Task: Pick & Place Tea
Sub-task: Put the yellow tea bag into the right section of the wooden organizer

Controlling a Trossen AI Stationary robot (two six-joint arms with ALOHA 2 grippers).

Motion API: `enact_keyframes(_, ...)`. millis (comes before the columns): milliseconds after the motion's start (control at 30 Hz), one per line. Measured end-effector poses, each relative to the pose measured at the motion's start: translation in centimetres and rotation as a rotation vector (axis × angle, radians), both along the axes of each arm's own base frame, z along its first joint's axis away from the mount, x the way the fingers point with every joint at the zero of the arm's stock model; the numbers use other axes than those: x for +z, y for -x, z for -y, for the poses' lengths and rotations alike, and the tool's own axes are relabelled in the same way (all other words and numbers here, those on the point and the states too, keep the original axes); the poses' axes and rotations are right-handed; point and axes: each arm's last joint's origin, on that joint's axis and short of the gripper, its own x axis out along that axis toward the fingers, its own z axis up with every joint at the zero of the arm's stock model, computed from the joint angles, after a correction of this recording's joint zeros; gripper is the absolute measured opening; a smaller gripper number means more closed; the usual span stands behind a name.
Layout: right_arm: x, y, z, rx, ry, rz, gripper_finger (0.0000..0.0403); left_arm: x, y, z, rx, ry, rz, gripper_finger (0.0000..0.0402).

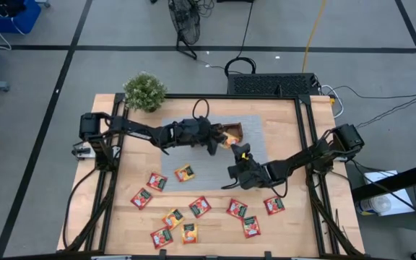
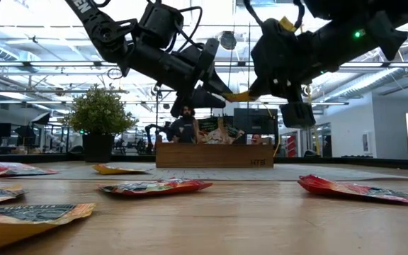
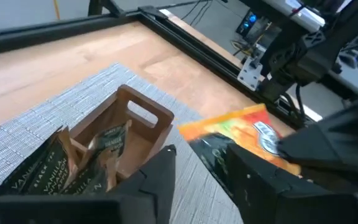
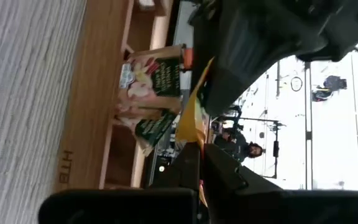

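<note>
An orange-yellow tea packet hangs in the air beside the brown wooden tray, which stands on the grey mat with packets upright inside. My right gripper comes from the right and is shut on this packet. My left gripper comes from the left and is open. Its fingers stand on either side of the packet's dark end. Several red and orange tea packets lie flat on the wood near the front edge. My right gripper pinches the packet's end between its two fingers, which reach in about level from the table's right side. The packet's thin edge shows between the fingertips. The packet is lifted clear and lies roughly level. Whether my left gripper touches it, I cannot tell.
A potted plant stands at the table's far left corner. Black frame rails run along both sides of the table. Loose packets lie across the near half. In the low view, people sit in the room behind the tray.
</note>
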Motion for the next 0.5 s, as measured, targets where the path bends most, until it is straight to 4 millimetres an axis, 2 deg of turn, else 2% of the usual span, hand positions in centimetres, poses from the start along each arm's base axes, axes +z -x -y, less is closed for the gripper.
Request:
enact_keyframes(200, 0.31, -0.19, -0.13, 0.015, 0.009, 0.007, 0.0, 0.01, 0.14, -0.79, -0.077, 0.066, 0.014, 0.0213)
enact_keyframes(300, 0.31, -0.22, 0.0, 0.011, 0.01, 0.007, 0.0, 0.03, 0.12, -0.66, -0.122, 0.072, 0.015, 0.0229)
enact_keyframes(400, 0.32, -0.26, 0.14, 0.007, 0.009, 0.008, 0.0, 0.03, 0.11, -0.52, -0.17, 0.088, 0.017, 0.0209)
enact_keyframes(500, 0.31, -0.3, 0.29, 0.003, 0.008, 0.008, 0.0, 0.04, 0.11, -0.4, -0.215, 0.099, 0.019, 0.015)
